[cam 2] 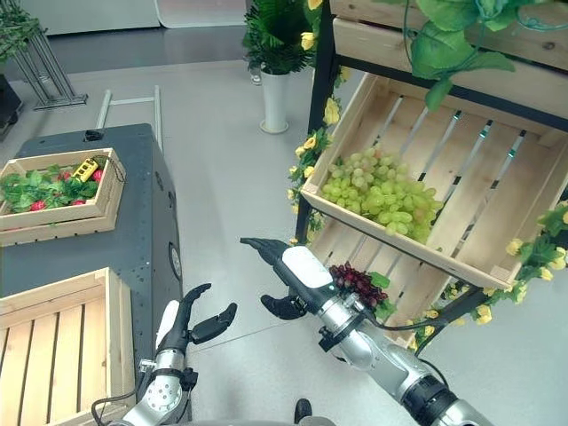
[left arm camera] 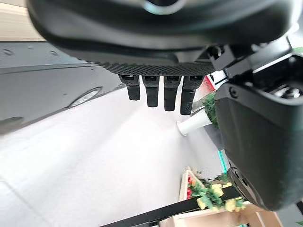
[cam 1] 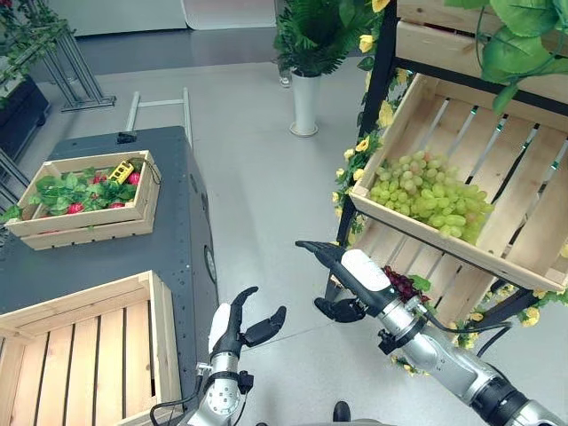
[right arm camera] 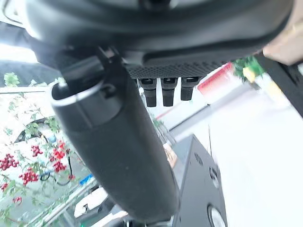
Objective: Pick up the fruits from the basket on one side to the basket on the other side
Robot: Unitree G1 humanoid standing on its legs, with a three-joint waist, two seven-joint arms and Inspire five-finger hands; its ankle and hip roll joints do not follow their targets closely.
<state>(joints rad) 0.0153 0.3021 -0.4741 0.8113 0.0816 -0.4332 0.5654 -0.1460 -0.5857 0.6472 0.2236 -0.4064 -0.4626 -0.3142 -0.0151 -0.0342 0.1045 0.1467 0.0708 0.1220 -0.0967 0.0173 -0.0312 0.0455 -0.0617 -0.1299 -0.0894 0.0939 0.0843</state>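
A bunch of green grapes [cam 1: 429, 193] lies in the slanted wooden crate [cam 1: 461, 115] on the rack at the right. A dark red grape bunch [cam 1: 404, 285] rests in the crate [cam 2: 342, 240] below it. My right hand [cam 1: 348, 269] hovers open over the floor, just left of the lower crate and short of the dark grapes, holding nothing. At the lower left an empty wooden crate [cam 1: 89, 351] sits on the dark table [cam 1: 106, 257]. Beside that crate my left hand [cam 1: 238, 325] hangs open and empty over the floor.
A smaller crate [cam 1: 84, 197] with leaves, red fruits and a yellow object sits farther back on the table. A white vase with a green plant [cam 1: 305, 98] stands on the floor behind. Yellow flowers [cam 1: 359, 146] trim the black rack's post.
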